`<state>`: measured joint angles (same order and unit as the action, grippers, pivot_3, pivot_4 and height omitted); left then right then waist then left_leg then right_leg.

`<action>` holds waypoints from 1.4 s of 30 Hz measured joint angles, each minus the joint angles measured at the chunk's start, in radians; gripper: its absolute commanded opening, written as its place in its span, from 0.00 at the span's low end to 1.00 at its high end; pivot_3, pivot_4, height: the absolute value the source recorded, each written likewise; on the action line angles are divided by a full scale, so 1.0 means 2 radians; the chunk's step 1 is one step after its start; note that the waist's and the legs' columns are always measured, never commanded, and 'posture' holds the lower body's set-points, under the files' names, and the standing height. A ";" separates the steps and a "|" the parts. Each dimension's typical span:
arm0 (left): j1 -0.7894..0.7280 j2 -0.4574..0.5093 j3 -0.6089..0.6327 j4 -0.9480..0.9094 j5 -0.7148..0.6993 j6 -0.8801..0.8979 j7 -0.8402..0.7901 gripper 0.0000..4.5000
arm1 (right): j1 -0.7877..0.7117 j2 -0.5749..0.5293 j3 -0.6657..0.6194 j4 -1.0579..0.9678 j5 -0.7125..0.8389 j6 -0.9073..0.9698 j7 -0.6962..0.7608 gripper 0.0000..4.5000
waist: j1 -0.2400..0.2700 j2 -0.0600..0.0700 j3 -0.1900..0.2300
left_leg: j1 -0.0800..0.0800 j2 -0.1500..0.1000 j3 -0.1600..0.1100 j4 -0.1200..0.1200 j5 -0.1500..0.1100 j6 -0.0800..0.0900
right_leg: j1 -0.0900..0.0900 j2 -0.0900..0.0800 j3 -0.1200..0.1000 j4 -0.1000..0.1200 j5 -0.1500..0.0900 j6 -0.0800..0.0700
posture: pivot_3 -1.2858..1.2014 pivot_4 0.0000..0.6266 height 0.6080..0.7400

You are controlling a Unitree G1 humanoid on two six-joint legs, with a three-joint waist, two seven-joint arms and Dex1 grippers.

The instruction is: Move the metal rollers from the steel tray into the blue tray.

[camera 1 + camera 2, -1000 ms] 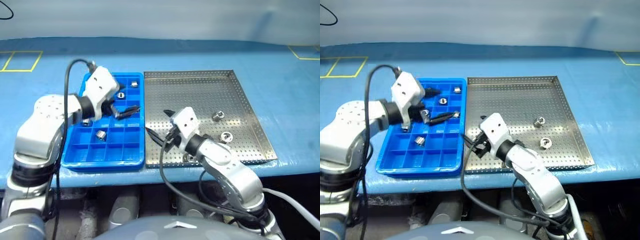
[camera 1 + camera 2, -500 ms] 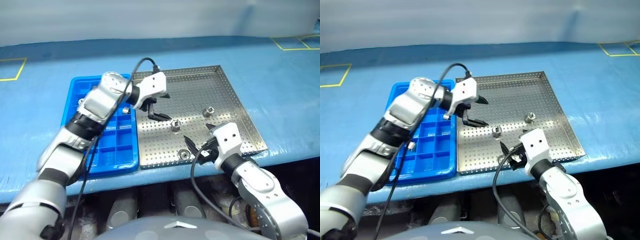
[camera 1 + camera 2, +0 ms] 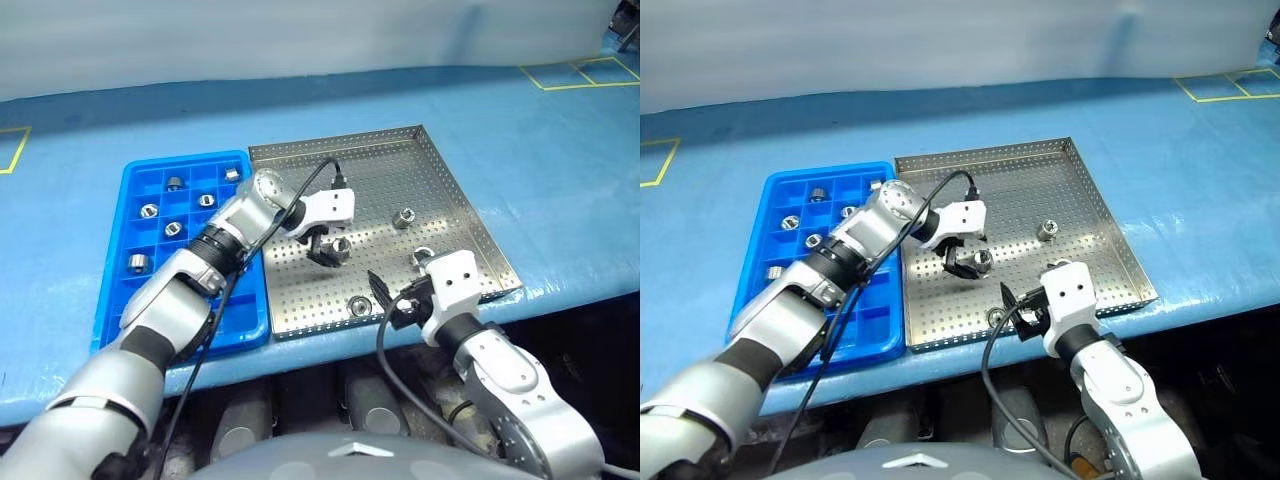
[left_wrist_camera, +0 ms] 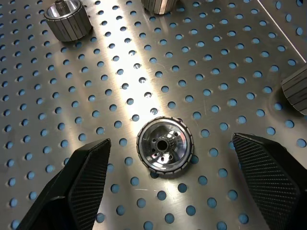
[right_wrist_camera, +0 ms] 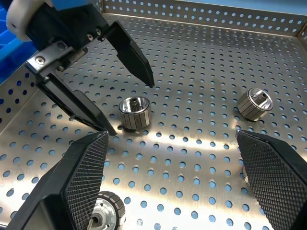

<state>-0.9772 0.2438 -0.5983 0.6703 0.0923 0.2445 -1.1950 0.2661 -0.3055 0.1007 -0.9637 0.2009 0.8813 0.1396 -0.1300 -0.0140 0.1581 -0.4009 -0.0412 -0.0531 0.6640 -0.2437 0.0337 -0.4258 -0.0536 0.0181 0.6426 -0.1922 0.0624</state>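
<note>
The steel tray (image 3: 380, 180) lies right of the blue tray (image 3: 130, 300) on the blue table. My left gripper (image 3: 328, 248) is low in the steel tray, open, with a metal roller (image 4: 165, 146) standing between its fingers (image 4: 81, 187), apart from both. More rollers lie loose in the steel tray: one farther back (image 3: 404, 216), one near the front rim (image 3: 358, 306), one partly behind my right hand (image 3: 422, 258). Several rollers (image 3: 150, 211) sit in the blue tray's far compartments. My right gripper (image 3: 385, 300) is open and empty over the steel tray's front edge.
The table's front edge runs just below both trays. Yellow tape marks (image 3: 570, 72) lie at the far right of the blue cover. A black cable (image 3: 320, 175) arcs above my left wrist. The steel tray's far half is bare perforated floor.
My left arm has swung right from over the blue tray into the steel tray and sunk around a roller. My right gripper has drawn back toward the front rim. The camera has turned right.
</note>
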 measured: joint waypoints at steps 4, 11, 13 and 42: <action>0.000 -0.010 0.000 0.019 0.014 -0.008 0.012 0.87 | -0.005 0.000 0.001 0.000 0.000 0.000 -0.004 1.00 | -0.003 0.000 0.000 | 0.000 0.000 0.000 0.000 0.000 0.000 | 0.000 0.000 0.000 0.000 0.000 0.000 | 0.41 0.24 1.00; 0.002 -0.014 0.004 0.035 0.031 -0.015 0.028 0.39 | -0.013 0.001 0.004 0.001 0.000 -0.001 -0.004 1.00 | -0.002 0.000 0.000 | 0.000 0.000 0.000 0.000 0.000 0.000 | 0.000 0.000 0.000 0.000 0.000 0.000 | 0.42 0.24 1.00; 0.005 -0.011 0.014 0.032 0.029 -0.013 0.028 0.39 | -0.017 0.002 0.005 0.001 0.000 -0.001 -0.004 1.00 | -0.002 0.000 0.000 | 0.000 0.000 0.000 0.000 0.000 0.000 | 0.000 0.000 0.000 0.000 0.000 0.000 | 0.43 0.24 1.00; 0.482 0.329 0.420 -0.721 -0.114 0.386 0.117 0.39 | -0.324 0.085 0.207 0.287 0.019 -0.102 0.158 1.00 | 0.085 0.000 0.001 | 0.002 0.000 -0.005 -0.003 0.001 -0.003 | -0.001 0.000 -0.003 0.000 -0.001 -0.005 | 0.63 0.24 1.00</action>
<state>-0.0130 0.9026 0.2424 -0.7725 -0.1359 1.0165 -0.9607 -0.3821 -0.1345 0.5153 -0.3890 0.2390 0.6778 0.4565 0.0403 -0.0138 0.1598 -0.3975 -0.0417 -0.0625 0.6587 -0.2414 0.0282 -0.4275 -0.0531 0.0117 0.6424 -0.1934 0.0525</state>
